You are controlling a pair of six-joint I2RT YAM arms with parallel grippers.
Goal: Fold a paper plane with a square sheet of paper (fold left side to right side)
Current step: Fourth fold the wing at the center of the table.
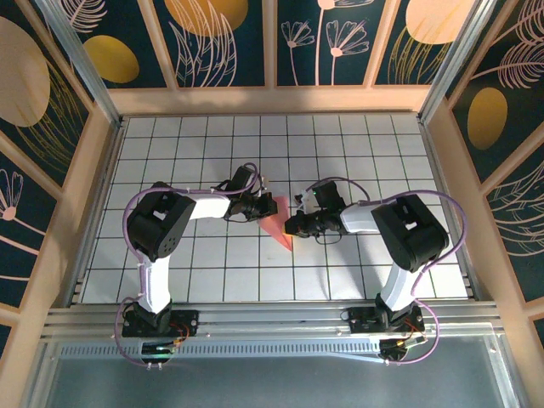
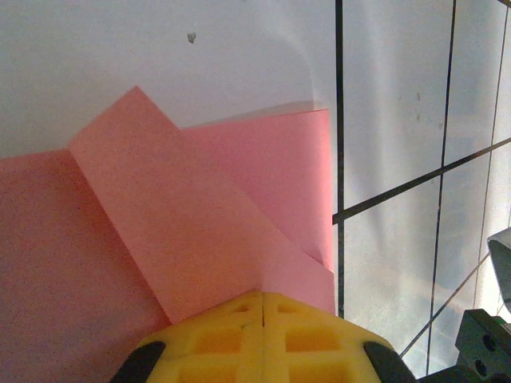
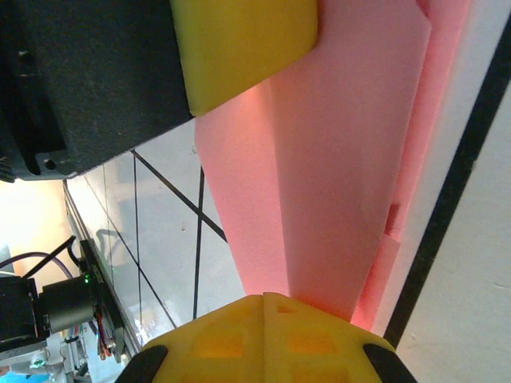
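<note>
1. While the paper plane (image 1: pixel 280 234) is lying part-folded as a narrow wedge on the grid table (image 1: pixel 212 272), I am watching both arms crowding in on it.
2. The left gripper (image 1: pixel 257 206) is sitting at the plane's far end, on its left side. Its jaws are together and its yellow fingertips (image 2: pixel 215 339) are bearing on the top flap.
3. The right gripper (image 1: pixel 295 226) is sitting at the plane's right edge, jaws likewise together and tips on the paper. I am not making out whether either pair is pinching a layer or only pressing.
4. Risk: the flaps are looking loosely creased. If a tip is sliding rather than pressing, it is likely dragging the plane and skewing the fold.
5. Risk: the grippers are working very close together over the plane, so any inward move is inviting a knock.
6. Risk: lifting off quickly is probably letting the top flap spring back open.
</note>
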